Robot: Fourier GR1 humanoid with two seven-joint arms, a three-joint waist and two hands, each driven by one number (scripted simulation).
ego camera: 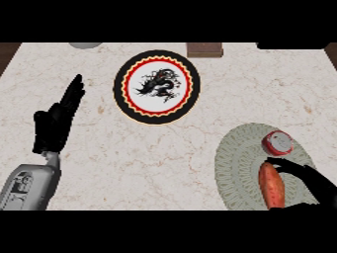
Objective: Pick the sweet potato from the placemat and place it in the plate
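Note:
An orange sweet potato (272,187) lies lengthwise on a round grey-green placemat (236,163) at the lower right. My right hand (318,189) reaches in from the bottom right corner. Its fingers arch over the potato's far end and its right side, curling toward it, but they are not closed round it. A round plate (157,87) with a black rim, a red and yellow ring and a dark dragon figure sits at the counter's upper middle, with nothing on it. My left hand (56,121) rests open at the left, fingers straight and pointing up.
A small red and white round object (277,142) sits on the placemat's far edge, just beyond the potato. A brown block (204,49), a pale round object (85,45) and a dark shape (291,45) line the counter's far edge. Dark wood borders the marble on both sides.

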